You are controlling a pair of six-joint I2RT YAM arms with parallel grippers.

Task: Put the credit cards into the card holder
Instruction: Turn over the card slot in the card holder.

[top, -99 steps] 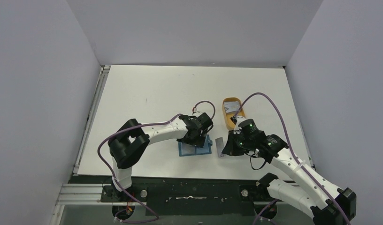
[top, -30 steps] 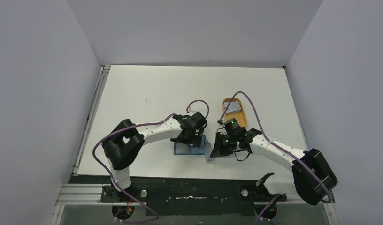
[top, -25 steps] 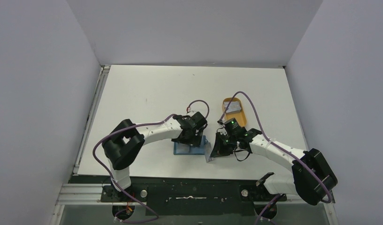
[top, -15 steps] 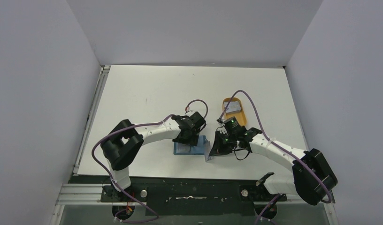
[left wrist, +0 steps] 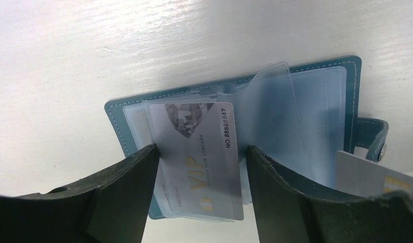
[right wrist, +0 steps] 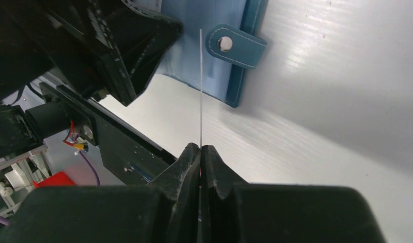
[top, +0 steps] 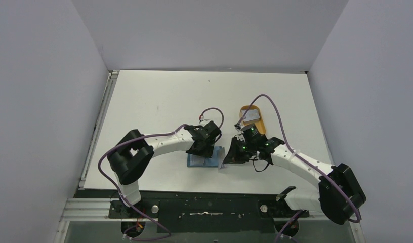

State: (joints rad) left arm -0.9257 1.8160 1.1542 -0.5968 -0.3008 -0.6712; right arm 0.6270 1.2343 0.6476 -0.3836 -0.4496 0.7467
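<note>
The teal-blue card holder (left wrist: 118, 119) lies open on the table, also seen from above (top: 197, 161). One whitish VIP credit card (left wrist: 194, 152) sits in its left clear sleeve. My left gripper (left wrist: 199, 169) is open, its fingers either side of that sleeve, just over the holder (top: 205, 148). My right gripper (right wrist: 200, 147) is shut on a thin grey credit card, seen edge-on (right wrist: 200, 86). It holds the card upright beside the holder's snap tab (right wrist: 236, 45). That card's corner shows in the left wrist view (left wrist: 364, 174). More credit cards (top: 251, 116) lie in the orange tray.
The orange oval tray (top: 260, 125) stands just behind my right wrist. The two grippers are close together over the holder near the table's front edge (top: 204, 188). Grey walls enclose the table on three sides.
My right gripper has carried its card left and a little back, from beside the holder up against its right edge. My left gripper has stayed on the holder, shifting only slightly.
</note>
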